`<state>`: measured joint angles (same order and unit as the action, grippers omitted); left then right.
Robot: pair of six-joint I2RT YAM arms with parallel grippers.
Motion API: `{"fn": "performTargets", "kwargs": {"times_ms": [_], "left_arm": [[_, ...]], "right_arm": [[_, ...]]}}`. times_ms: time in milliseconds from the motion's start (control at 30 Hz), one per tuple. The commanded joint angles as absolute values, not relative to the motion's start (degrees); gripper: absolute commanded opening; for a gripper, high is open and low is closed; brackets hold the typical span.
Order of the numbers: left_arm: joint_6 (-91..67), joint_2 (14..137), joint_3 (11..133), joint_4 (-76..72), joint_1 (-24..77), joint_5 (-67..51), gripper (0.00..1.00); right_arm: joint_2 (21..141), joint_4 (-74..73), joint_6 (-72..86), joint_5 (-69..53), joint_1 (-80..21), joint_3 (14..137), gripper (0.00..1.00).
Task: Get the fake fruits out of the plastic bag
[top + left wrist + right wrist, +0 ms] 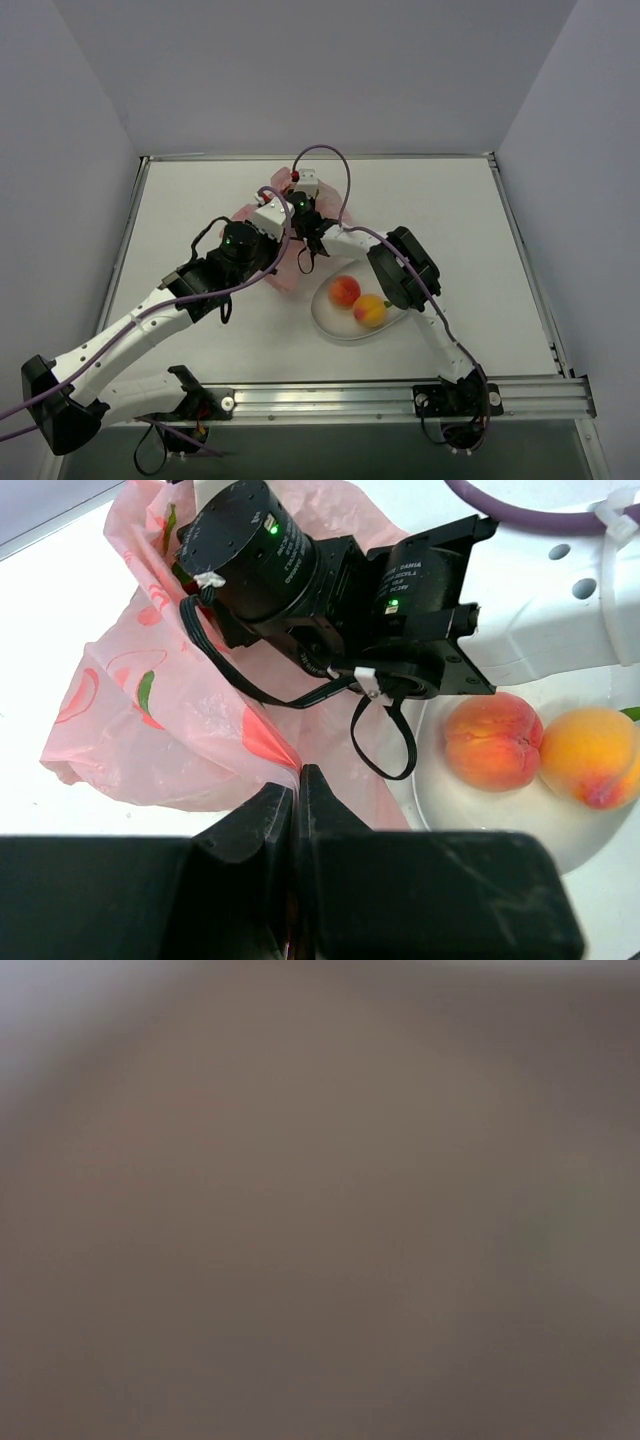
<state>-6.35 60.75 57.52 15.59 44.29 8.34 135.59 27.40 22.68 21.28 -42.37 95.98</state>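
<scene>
Plastic bag (150, 720) pinched by left fingers (262, 830), arm (130, 326) outstretched

The plastic bag (150, 710) is spread on the counter (200, 200), behind and to the left of the plate (330, 322) and just beside its rim. Two fake fruits (345, 291) (370, 310) are set on the plate (side by side, touching). The bag's near edge is pinched between the left fingers (272, 815), and the right arm (400, 265) is stretched over the bag from the right.
</scene>
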Motion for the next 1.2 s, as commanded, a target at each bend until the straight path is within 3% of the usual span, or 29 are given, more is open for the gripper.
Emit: {"fn": "performTargets", "kwargs": {"times_ms": [0,167,400,700,933,1167], "left_arm": [[-6.07,59.06,60.29,15.20,44.82,9.40,0.02],[-5.71,60.73,60.73,16.96,44.82,16.24,0.02],[-5.27,65.03,62.40,20.39,44.65,30.38,0.02],[-6.50,67.76,63.02,21.97,43.60,38.14,0.02],[-9.49,68.64,63.11,21.71,39.82,36.13,0.02],[-12.74,71.01,64.07,19.43,34.98,26.91,0.02]], "right_arm": [[131.75,27.24,22.06,20.22,-41.84,95.11,0.06],[125.00,27.86,21.27,16.53,-41.84,90.18,0.00],[115.85,28.12,21.71,12.04,-41.84,82.01,0.00],[107.58,28.39,23.64,8.44,-40.78,73.22,0.00],[102.66,27.60,23.99,3.61,-40.17,69.17,0.00],[94.24,22.85,23.64,0.71,-40.34,66.98,0.00]]}}
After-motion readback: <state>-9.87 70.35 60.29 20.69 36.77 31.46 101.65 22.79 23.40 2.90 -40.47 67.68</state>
